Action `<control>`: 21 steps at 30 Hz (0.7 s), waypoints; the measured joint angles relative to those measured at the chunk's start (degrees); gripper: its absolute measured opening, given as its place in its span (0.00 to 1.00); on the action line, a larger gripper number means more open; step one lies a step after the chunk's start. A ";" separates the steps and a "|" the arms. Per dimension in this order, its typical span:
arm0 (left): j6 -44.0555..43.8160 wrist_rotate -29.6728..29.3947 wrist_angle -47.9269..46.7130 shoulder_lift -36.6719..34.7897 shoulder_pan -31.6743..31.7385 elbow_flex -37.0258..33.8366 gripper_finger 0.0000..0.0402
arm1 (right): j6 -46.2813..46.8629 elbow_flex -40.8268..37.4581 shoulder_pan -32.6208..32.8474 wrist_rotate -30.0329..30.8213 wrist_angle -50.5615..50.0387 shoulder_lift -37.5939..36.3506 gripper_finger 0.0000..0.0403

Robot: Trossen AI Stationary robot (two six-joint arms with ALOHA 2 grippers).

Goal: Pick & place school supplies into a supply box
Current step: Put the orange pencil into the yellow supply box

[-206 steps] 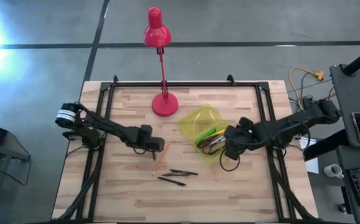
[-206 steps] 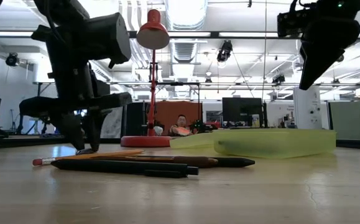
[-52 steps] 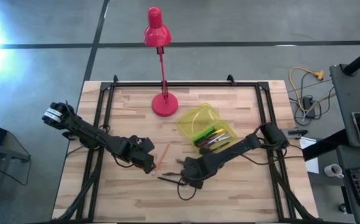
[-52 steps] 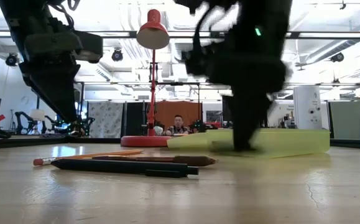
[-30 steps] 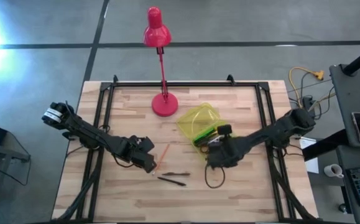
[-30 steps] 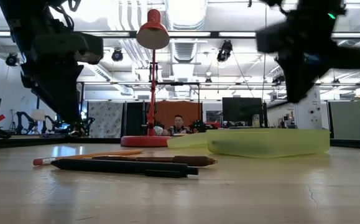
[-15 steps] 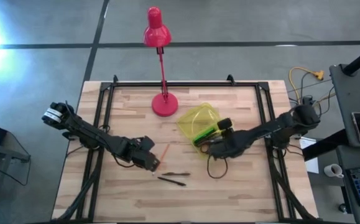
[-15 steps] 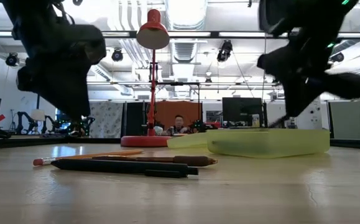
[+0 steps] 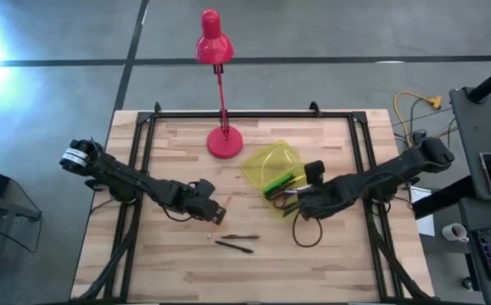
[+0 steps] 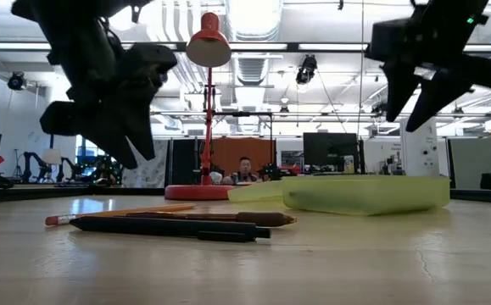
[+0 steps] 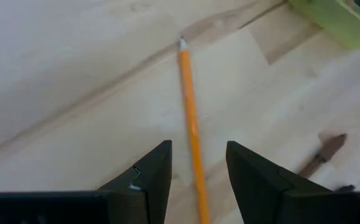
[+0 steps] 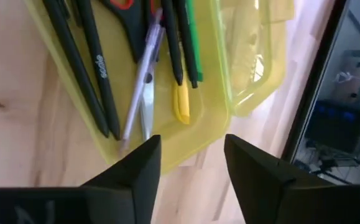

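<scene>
The yellow-green supply box (image 9: 281,176) lies open at the table's middle right. It holds several pens and red-handled scissors (image 12: 143,56). My right gripper (image 9: 300,202) hovers open and empty over the box's near end (image 12: 167,146). An orange pencil (image 11: 191,127) lies flat on the table, left of the box. My left gripper (image 9: 215,210) is open above it, one finger on each side, clear of it in the low view (image 10: 131,140). Two dark pens (image 9: 241,236) (image 9: 232,246) lie flat on the table nearer the front edge.
A red desk lamp (image 9: 225,140) stands at the table's far middle, its head past the far edge. A black frame (image 9: 143,169) runs along the table's sides. The box's lid (image 9: 270,159) lies open toward the lamp. Bare wood (image 9: 313,263) lies at the front right.
My right gripper is again over the box's near end. My left gripper has risen and gone a little toward the front edge, over the orange pencil. The pencil and the two dark pens have stayed put.
</scene>
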 joint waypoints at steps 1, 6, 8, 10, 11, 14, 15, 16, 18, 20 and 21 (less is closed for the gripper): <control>-0.42 0.45 0.72 0.51 0.22 0.02 0.34 | 1.28 0.00 0.04 0.02 -0.14 -0.54 0.43; -2.74 1.03 4.50 5.43 0.23 0.14 0.34 | 8.11 -0.02 -0.09 1.52 -1.16 -1.74 0.45; -2.81 1.82 4.60 8.15 0.22 1.01 0.34 | 10.64 -0.03 0.02 1.40 -1.30 -1.71 0.45; -2.12 1.97 4.67 10.94 0.22 2.46 0.34 | 12.36 -0.09 0.04 1.31 -1.28 -1.69 0.45; -1.74 1.97 4.20 12.23 0.22 3.27 0.34 | 13.31 -0.09 0.02 1.33 -1.30 -1.64 0.45; -1.68 1.39 1.16 15.53 0.16 6.29 0.34 | 15.89 -0.20 0.00 1.28 -1.30 -1.57 0.45; -1.64 1.22 -0.33 16.59 0.16 7.46 0.34 | 16.96 -0.20 0.02 1.12 -1.29 -1.57 0.45; -1.79 0.86 -1.92 17.64 0.19 8.53 0.34 | 17.81 -0.20 0.03 0.85 -1.25 -1.57 0.45; -1.76 0.36 -5.09 19.29 0.16 10.30 0.34 | 19.16 -0.20 0.06 0.22 -1.32 -1.55 0.45; 0.57 0.41 -6.46 20.73 0.18 11.17 0.32 | 20.13 -0.17 0.09 -0.95 -1.71 -1.55 0.45; 2.16 0.39 -6.84 21.41 0.18 11.59 0.31 | 20.56 -0.11 0.09 -1.82 -2.12 -1.55 0.45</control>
